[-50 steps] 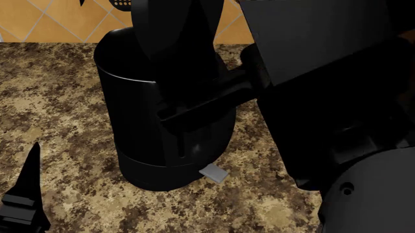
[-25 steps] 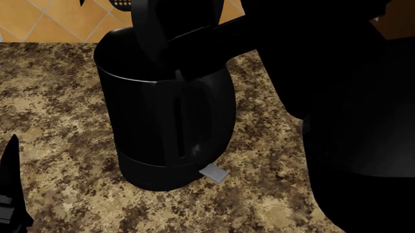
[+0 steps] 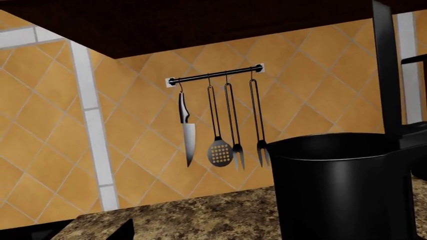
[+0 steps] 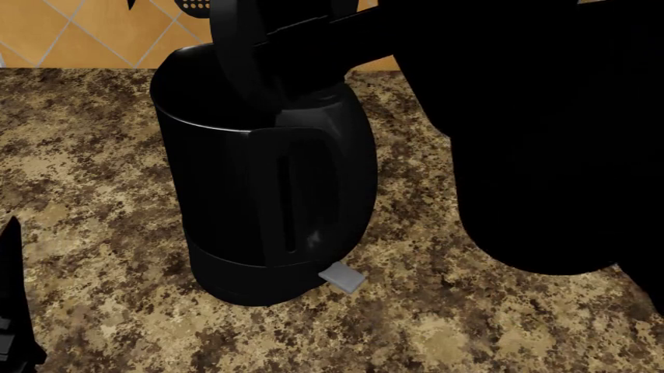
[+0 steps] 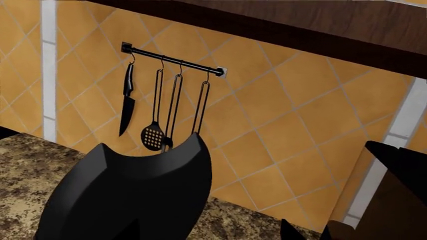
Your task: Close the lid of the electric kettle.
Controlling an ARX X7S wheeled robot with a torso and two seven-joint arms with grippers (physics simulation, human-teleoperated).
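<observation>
The electric kettle (image 4: pixel 260 194) stands on the granite counter, handle towards me, with a small grey switch tab (image 4: pixel 343 277) at its base. Its lid (image 4: pixel 264 47) stands upright over the open mouth. In the right wrist view the lid (image 5: pixel 133 195) fills the space just ahead of my right gripper (image 5: pixel 210 234), whose fingertips (image 5: pixel 288 231) are spread apart and hold nothing. In the head view the right arm (image 4: pixel 539 132) reaches across the lid's top. My left gripper (image 4: pixel 11 311) hangs low at the left, apart from the kettle (image 3: pixel 340 185), with one fingertip (image 3: pixel 125 231) showing.
A utensil rail (image 3: pixel 217 74) with a knife, slotted spatula and forks hangs on the orange tiled wall; it also shows in the right wrist view (image 5: pixel 173 62). A dark cabinet (image 3: pixel 200 25) overhangs. The granite counter (image 4: pixel 93 179) extends left of the kettle.
My right arm has risen from beside the handle to the lid's top and now covers the right of the head view. My left gripper has slid left, nearly out of view.
</observation>
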